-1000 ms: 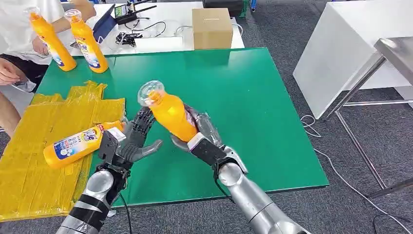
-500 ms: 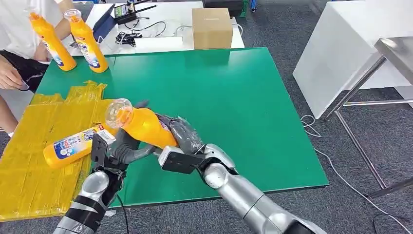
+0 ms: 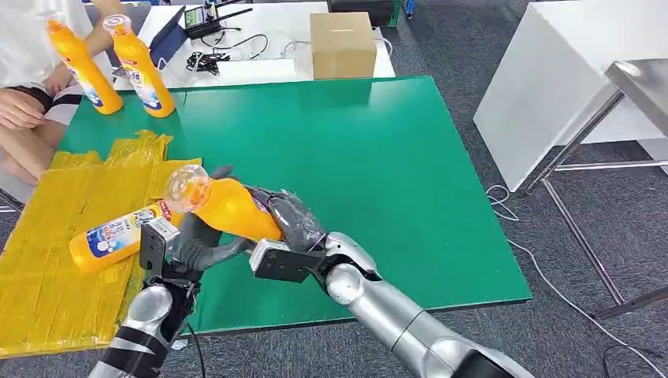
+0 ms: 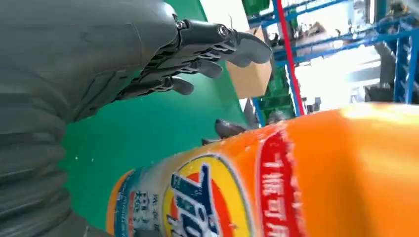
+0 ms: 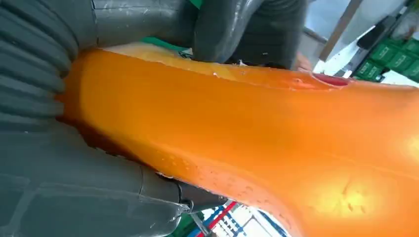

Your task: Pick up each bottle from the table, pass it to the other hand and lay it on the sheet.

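Now right robot hand (image 3: 287,220) grips orange bottle (image 3: 228,206); left robot hand (image 3: 197,236) spread beneath.

The green table (image 3: 378,157) is bare over its whole middle and right side, from the far edge down to the near right corner, so a hand can sweep there unhindered. The left side is crowded: the yellow sheet (image 3: 47,283) covers the near left corner, and an orange bottle (image 3: 118,236) lies on it close to the sheet's right border. Two upright bottles (image 3: 142,67) stand at the far left corner, with a person's hand (image 3: 20,106) just beyond the left edge. A cardboard box (image 3: 343,46) sits behind the far edge on a white table (image 3: 268,24).
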You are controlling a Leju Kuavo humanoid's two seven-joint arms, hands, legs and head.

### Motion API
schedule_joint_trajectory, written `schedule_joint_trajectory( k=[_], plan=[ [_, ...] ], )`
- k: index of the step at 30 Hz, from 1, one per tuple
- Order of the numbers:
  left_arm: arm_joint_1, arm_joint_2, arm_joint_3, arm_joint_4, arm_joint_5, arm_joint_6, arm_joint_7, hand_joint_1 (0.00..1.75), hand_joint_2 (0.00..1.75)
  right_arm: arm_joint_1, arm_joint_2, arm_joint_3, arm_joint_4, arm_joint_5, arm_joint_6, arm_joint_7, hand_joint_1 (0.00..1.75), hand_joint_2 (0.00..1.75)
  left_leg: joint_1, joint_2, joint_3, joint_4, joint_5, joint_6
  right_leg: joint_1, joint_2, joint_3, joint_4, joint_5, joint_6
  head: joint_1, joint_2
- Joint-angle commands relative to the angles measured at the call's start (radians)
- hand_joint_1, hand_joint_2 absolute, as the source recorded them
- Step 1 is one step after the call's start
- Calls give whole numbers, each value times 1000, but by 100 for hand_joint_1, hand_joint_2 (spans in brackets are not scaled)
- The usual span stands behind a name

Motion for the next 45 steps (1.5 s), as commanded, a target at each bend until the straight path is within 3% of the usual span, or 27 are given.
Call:
schedule_joint_trajectory(
  k=[1,25,28,29,30,34,36,45],
  plan=[
    [-42,0,5,-160,9,50,-7,0,175,31,-3,120,58,18,1,4,175,175,1,-3,4,0,-2,-1,1,-4,6,0,-3,0,0,0],
    [-2,13,-30,-242,27,46,-21,0,175,29,9,95,97,32,-38,38,175,175,0,-1,1,0,-1,-1,0,-2,2,-1,-1,0,-1,0],
    [4,19,-38,-249,14,44,-17,0,175,41,15,56,90,54,-129,65,175,175,0,-2,4,0,-2,-1,0,-3,5,0,-3,0,0,0],
    [13,21,-40,-257,-3,51,-10,0,175,44,14,28,93,104,-234,104,175,175,0,-2,6,0,-3,-1,0,-3,6,0,-4,0,0,0],
    [16,22,-41,-259,-14,58,-5,0,175,48,16,-2,97,100,-267,126,175,175,0,-2,7,0,-4,-1,0,-4,8,0,-5,0,0,0],
    [23,24,-44,-261,-28,63,6,0,175,57,12,-99,102,52,-279,124,175,175,0,-3,4,-1,-2,-1,0,-4,5,-1,-3,1,0,0],
    [27,25,-47,-264,-38,67,14,0,175,60,15,-129,109,103,-376,139,175,175,0,-3,5,-1,-2,-1,0,-4,6,-1,-3,1,0,0],
    [18,18,-62,-225,-53,64,36,0,175,81,37,-161,76,120,-370,140,175,175,-1,-3,4,-1,-2,-1,0,-4,5,0,-3,0,0,0]
  ],
)
